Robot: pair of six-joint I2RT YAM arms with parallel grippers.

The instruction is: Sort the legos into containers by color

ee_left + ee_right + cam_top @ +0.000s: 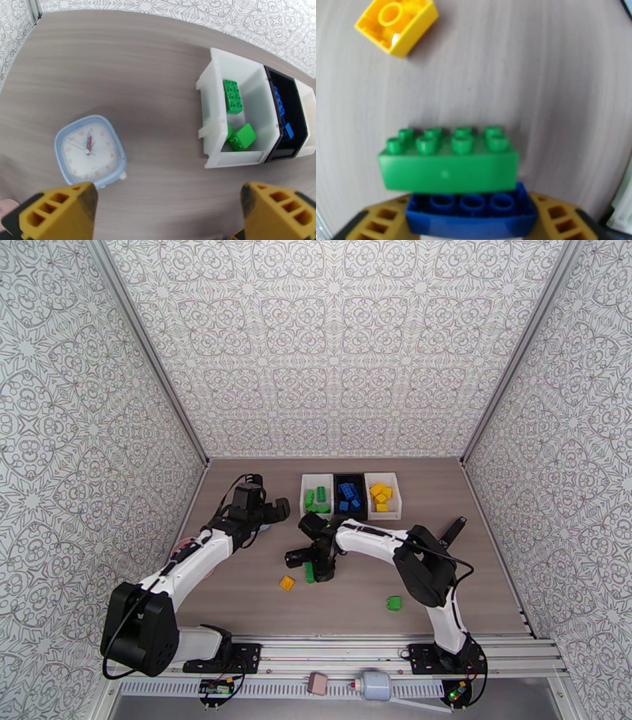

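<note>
Three containers stand in a row at the back: a white one with green legos, a black one with blue legos, and a white one with yellow legos. My right gripper is down at the table's middle, shut on a blue lego lying studs-down between its fingers. A long green lego lies just beyond it, touching it. A yellow lego and a green lego sit loose on the table. My left gripper hangs open and holds nothing, left of the white container.
A small white-and-blue clock lies on the table under my left gripper. Patterned walls close in the table on three sides. A pink object and a white-blue one rest on the front rail.
</note>
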